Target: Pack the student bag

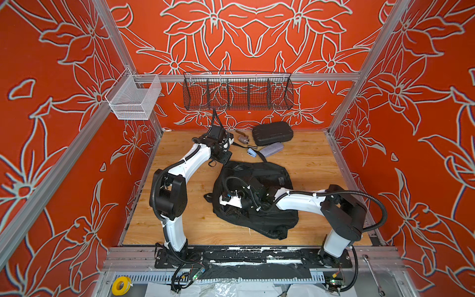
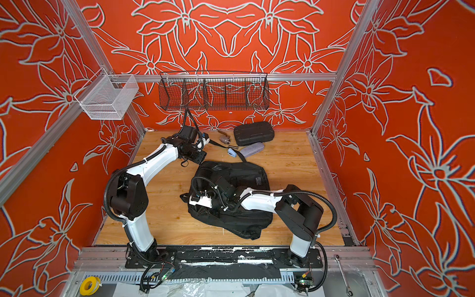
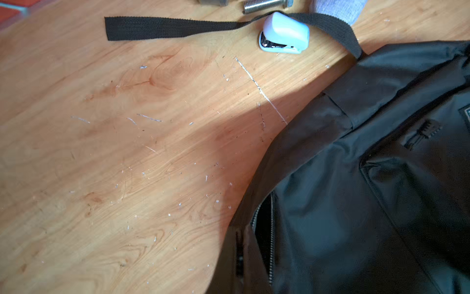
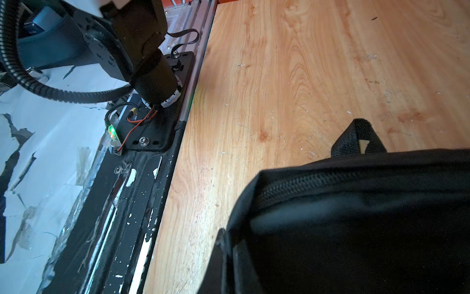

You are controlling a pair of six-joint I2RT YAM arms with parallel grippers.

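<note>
The bag [image 1: 259, 177] lies mid-table [image 1: 321, 164]. Only the left wrist view shows its zip [image 3: 271, 229] gaping, the inside too dark to tell, with a stapler [image 3: 284, 34] at the strap [image 3: 165, 26]. The left gripper [image 1: 223, 157] is beside the bag and the right gripper [image 1: 230, 203] over it, both closed.

Both wrist views cut off the student bag [image 3: 356, 191] at the edge, the left one also its label patch [image 3: 465, 115]. In both top views the right arm [image 1: 300, 201] covers the bag's middle, and the jaws of the right end effector [image 1: 225, 201] are lost against black fabric. The metal parts [image 1: 243, 139] beside the rigid case [image 1: 272, 133] include a threaded bolt.
</note>
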